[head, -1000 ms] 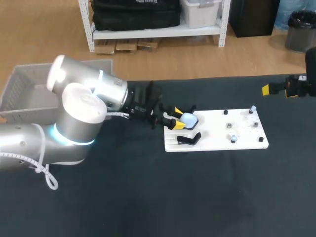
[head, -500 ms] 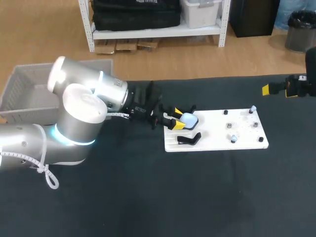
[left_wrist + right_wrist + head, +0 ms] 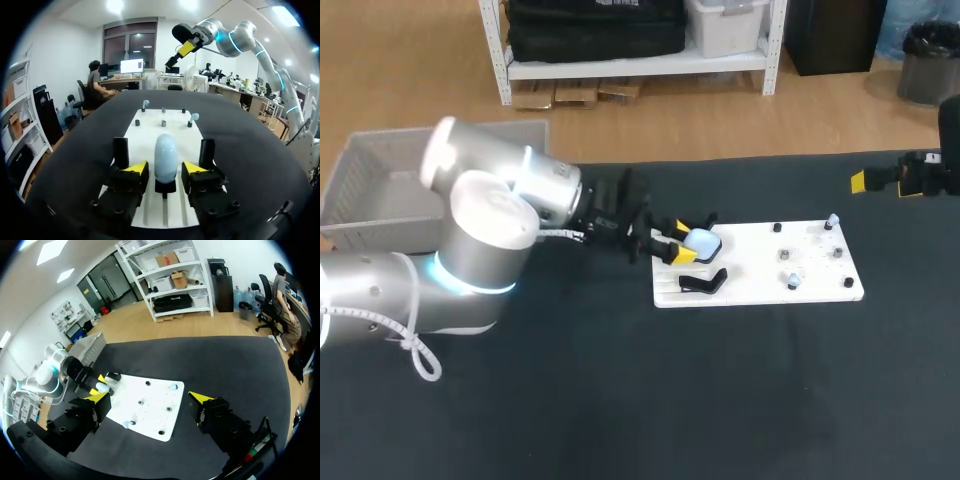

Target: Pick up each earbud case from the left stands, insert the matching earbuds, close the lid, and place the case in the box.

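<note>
Our left gripper (image 3: 164, 169) had its fingers apart, flanking the pale blue oval plastic earbud case (image 3: 165, 156) upright on its black stand (image 3: 165, 186) on the flat white board (image 3: 150, 131), while our right gripper (image 3: 151, 397) hung wide open, well apart.

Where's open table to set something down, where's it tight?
Free: the black table on the robot's side of the white board, and right of it up to the right gripper. Crowded: the board's left end, where the left gripper straddles the earbud case beside an empty stand; pegs dot its right half.
</note>
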Motion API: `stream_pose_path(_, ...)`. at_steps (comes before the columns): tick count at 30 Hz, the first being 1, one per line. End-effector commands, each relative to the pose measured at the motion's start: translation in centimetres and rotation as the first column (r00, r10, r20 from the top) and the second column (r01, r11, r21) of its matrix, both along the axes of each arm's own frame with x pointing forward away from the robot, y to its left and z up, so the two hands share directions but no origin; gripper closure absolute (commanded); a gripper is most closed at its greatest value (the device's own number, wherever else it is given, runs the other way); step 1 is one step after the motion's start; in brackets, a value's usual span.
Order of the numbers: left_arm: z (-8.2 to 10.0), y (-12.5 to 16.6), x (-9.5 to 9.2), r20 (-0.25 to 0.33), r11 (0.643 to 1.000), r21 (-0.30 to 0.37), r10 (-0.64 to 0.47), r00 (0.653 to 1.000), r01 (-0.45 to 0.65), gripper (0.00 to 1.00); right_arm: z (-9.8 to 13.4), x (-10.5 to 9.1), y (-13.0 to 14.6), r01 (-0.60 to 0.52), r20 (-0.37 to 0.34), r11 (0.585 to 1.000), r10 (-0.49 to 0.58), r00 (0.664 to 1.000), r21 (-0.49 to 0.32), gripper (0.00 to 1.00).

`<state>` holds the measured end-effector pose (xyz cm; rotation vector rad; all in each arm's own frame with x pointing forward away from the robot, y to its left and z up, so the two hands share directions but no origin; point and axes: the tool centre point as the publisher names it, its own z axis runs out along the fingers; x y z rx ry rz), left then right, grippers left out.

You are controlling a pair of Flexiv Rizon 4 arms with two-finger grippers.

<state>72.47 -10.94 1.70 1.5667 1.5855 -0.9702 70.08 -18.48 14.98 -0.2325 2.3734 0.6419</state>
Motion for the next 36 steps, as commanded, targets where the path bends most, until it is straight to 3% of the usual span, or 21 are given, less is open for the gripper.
stream_pose_path(1,-0.3,-0.2,0.4,0.0,1.0,-0.007,-0.001,1.0,0.001,0.59,0.0,0.1,-0.1,-0.004,0.0,1.0,0.004,1.0,0.003,0.0)
stream_pose_path(16,-0.2,-0.8,0.1,0.004,1.0,-0.017,-0.008,1.0,0.008,0.6,0.0,0.1,-0.1,-0.004,0.0,1.0,0.004,1.0,0.003,0.0)
stream_pose_path(31,-0.1,-0.8,-0.3,0.009,1.0,-0.022,-0.013,1.0,0.013,0.71,0.0,0.1,-0.1,-0.004,0.0,1.0,0.004,1.0,0.003,0.0)
stream_pose_path(36,-0.1,-0.8,-0.4,0.012,1.0,-0.021,-0.014,1.0,0.014,0.93,0.0,0.1,-0.1,-0.004,0.0,1.0,0.004,1.0,0.003,0.0)
